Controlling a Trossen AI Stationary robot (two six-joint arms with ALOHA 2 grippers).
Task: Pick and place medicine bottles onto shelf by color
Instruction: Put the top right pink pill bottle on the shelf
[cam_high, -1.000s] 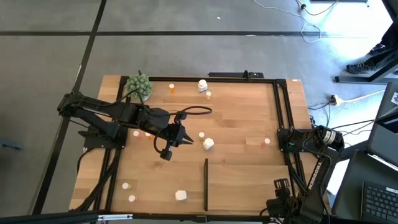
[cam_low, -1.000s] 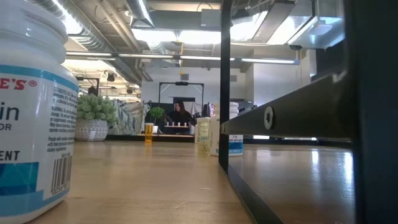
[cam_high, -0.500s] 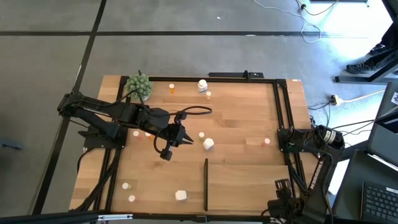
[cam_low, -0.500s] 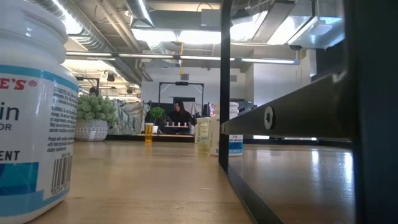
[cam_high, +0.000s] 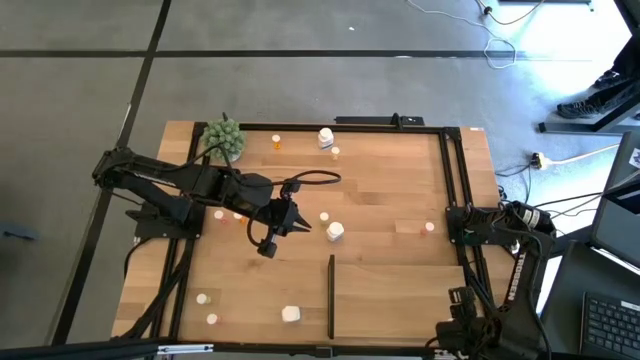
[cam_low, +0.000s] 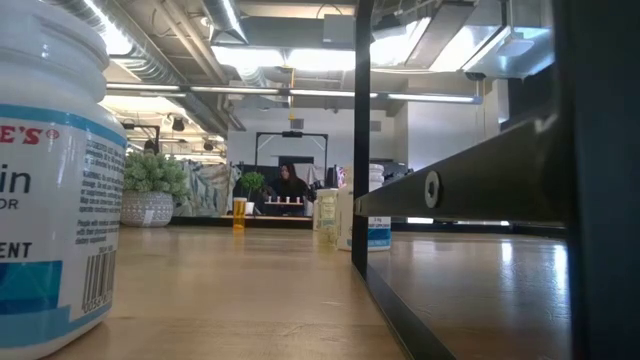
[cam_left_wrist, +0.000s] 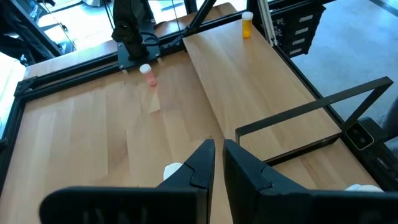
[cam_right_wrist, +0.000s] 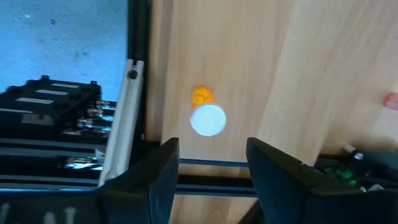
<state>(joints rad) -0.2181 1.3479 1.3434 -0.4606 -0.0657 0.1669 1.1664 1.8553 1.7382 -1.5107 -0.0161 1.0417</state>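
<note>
We see the left end effector (cam_high: 297, 226) pressed together above mid-desk (cam_high: 380, 190), near a white bottle (cam_high: 334, 232). The right end effector (cam_right_wrist: 208, 163), spread, hovers over an orange bottle (cam_right_wrist: 206, 115) on the shelf (cam_high: 331, 295).

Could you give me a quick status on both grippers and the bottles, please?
Left gripper shut, empty, over mid-table. Right gripper open above an orange bottle at the right edge. Shelf holds one orange bottle. Nothing blocking.
</note>
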